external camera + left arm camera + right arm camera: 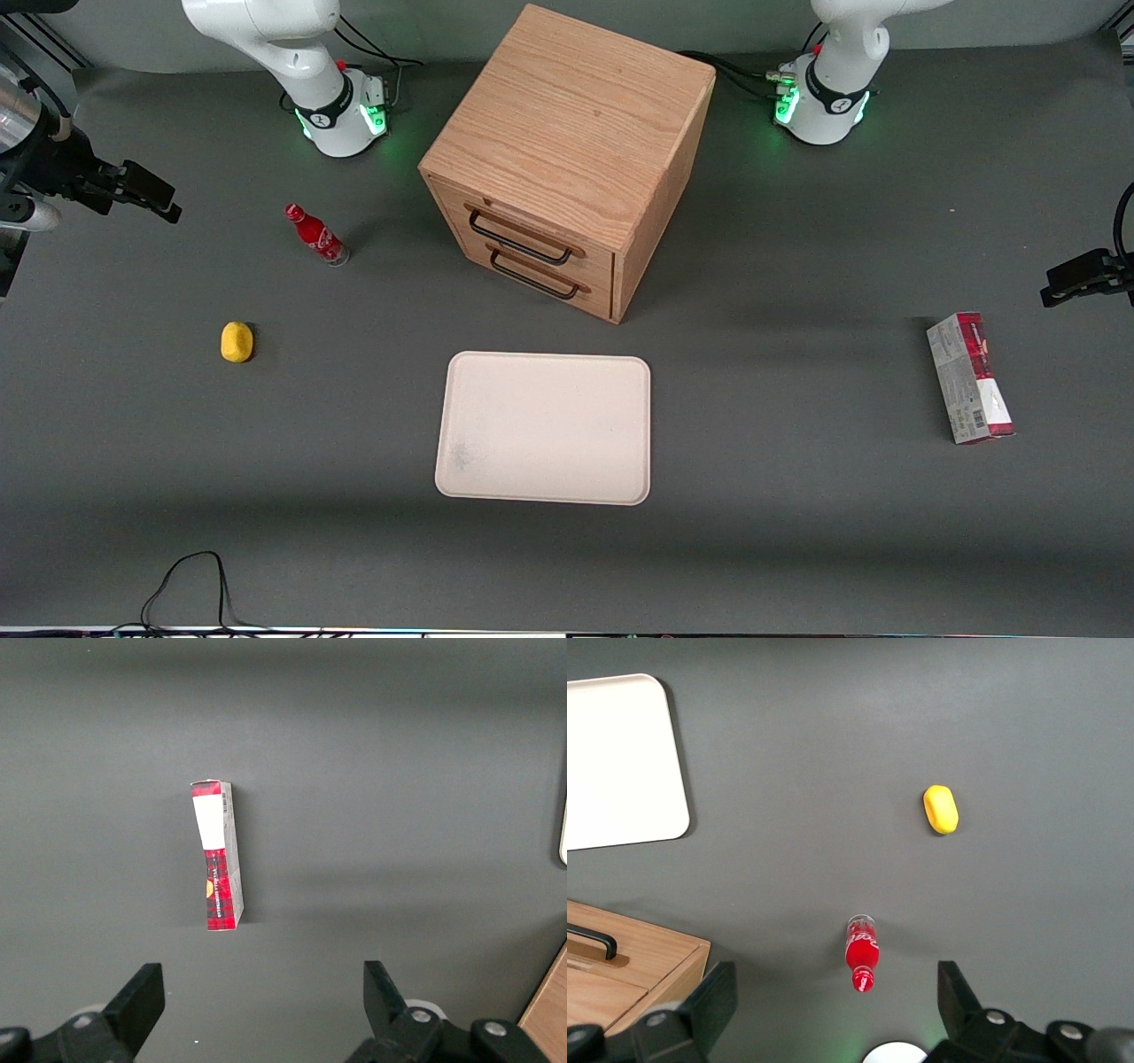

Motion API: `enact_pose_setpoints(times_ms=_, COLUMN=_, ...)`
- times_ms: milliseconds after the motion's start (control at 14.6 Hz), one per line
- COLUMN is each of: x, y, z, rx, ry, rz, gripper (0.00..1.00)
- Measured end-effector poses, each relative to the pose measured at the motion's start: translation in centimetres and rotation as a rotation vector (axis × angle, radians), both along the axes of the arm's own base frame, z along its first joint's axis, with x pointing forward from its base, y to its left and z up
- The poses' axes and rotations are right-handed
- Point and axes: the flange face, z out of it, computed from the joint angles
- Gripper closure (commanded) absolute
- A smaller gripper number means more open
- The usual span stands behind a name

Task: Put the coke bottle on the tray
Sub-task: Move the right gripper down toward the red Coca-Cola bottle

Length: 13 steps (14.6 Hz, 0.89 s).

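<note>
The coke bottle (316,236), small and red with a red cap, stands upright on the dark table between the working arm's base and a yellow object. It also shows in the right wrist view (862,952), between the fingers and well below them. The cream-white tray (545,428) lies empty in front of the wooden cabinet, nearer the front camera; two corners of it show in the right wrist view (620,762). My right gripper (155,193) hangs high above the table at the working arm's end, open and empty (834,997).
A wooden drawer cabinet (567,151) with two dark handles stands mid-table, its corner in the right wrist view (620,974). A small yellow object (236,342) lies nearer the front camera than the bottle. A red-and-grey carton (969,377) lies toward the parked arm's end.
</note>
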Motion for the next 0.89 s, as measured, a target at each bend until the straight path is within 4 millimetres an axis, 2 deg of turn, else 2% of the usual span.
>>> enact_pose_setpoints(times_ms=274, x=0.2, y=0.3, z=-0.5, rx=0.003, ry=0.013, rz=0.005, gripper=0.0)
enact_pose_setpoints(times_ms=410, x=0.3, y=0.8, z=-2.0, rx=0.003, ry=0.046, rz=0.014, gripper=0.0)
enact_pose_setpoints(times_ms=615, x=-1.1, y=1.1, z=-6.9, rx=0.002, ry=0.157, rz=0.019, gripper=0.0)
enact_pose_setpoints(times_ms=889, x=-4.3, y=1.7, z=-14.8, rx=-0.004, ry=0.169, rz=0.033, gripper=0.0)
